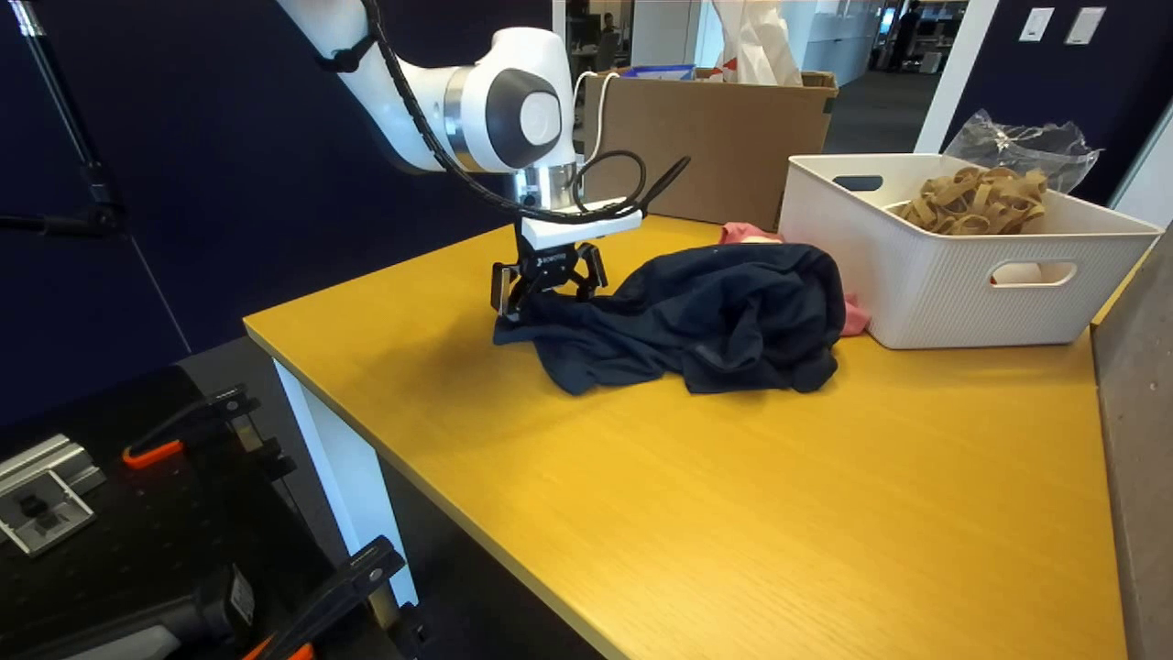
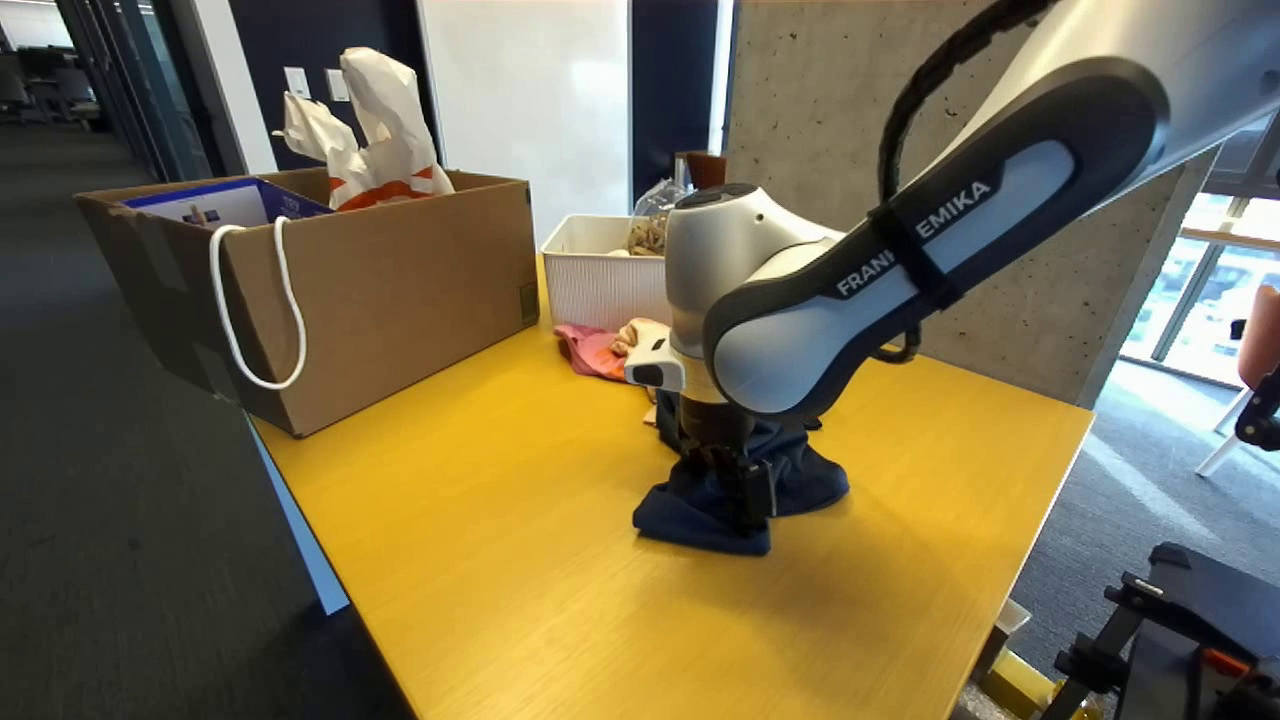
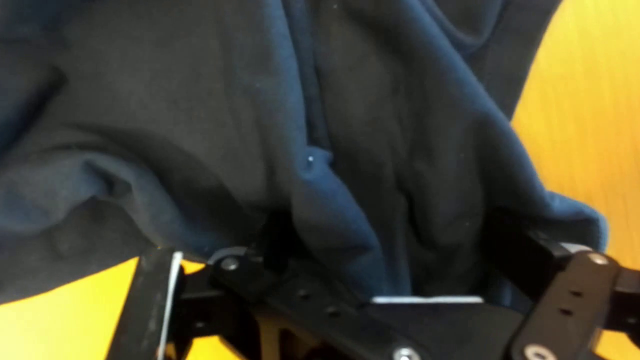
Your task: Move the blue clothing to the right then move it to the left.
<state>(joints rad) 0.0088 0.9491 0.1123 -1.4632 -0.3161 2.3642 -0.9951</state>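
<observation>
The dark blue clothing [image 1: 724, 316] lies crumpled on the yellow table, with its thicker heap toward the white bin and a thinner end under my gripper. It also shows in an exterior view [image 2: 810, 475], partly hidden by the arm, and fills most of the wrist view [image 3: 200, 100]. My gripper [image 1: 550, 291] points down at the thin end of the clothing and touches or nearly touches it. In the wrist view my gripper [image 3: 392, 245] has its fingers wide apart, with folds of cloth between them. The fingertips are lost in the dark cloth.
A white bin [image 1: 990, 293] holding tan bands stands past the clothing. Pink cloth [image 2: 585, 350] lies beside the bin. A cardboard box [image 2: 400, 300] with a white bag stands on the table. The table [image 1: 733, 513] meets a concrete wall [image 1: 1136, 412].
</observation>
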